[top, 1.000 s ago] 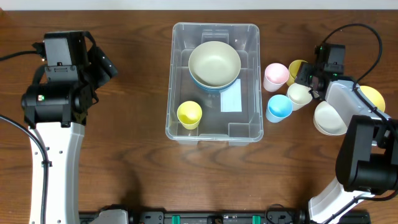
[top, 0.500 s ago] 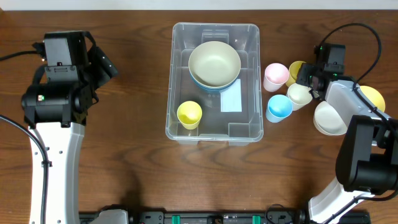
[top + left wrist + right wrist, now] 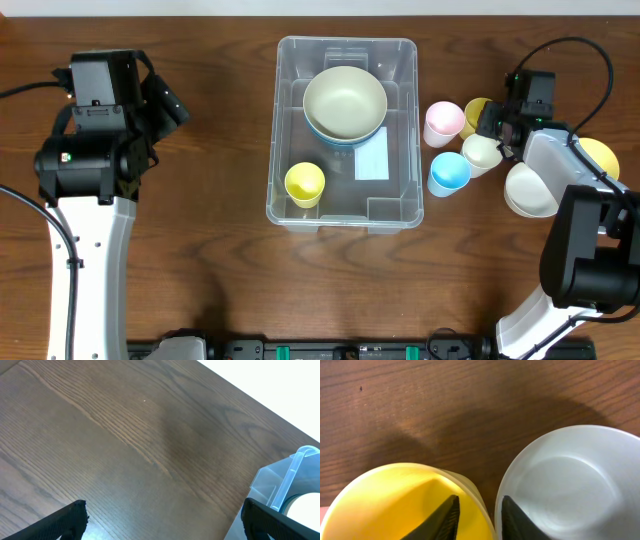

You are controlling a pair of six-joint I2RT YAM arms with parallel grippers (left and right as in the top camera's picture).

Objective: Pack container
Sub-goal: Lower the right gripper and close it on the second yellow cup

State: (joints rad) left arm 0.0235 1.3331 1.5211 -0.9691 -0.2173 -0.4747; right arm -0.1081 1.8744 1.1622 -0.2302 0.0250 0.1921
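Observation:
The container, a large clear bin with a white label, stands mid-table; its corner shows in the left wrist view. It holds stacked bowls and a yellow cup. My right gripper is down among the cups to the right of the bin. In the right wrist view its fingers sit close together, one inside a second yellow cup and one inside a white cup, both rims between them. My left gripper is open and empty over bare table.
A pink cup and a blue cup stand between the bin and my right gripper. A white bowl and a yellow bowl lie at the far right. My left arm stands left of the bin.

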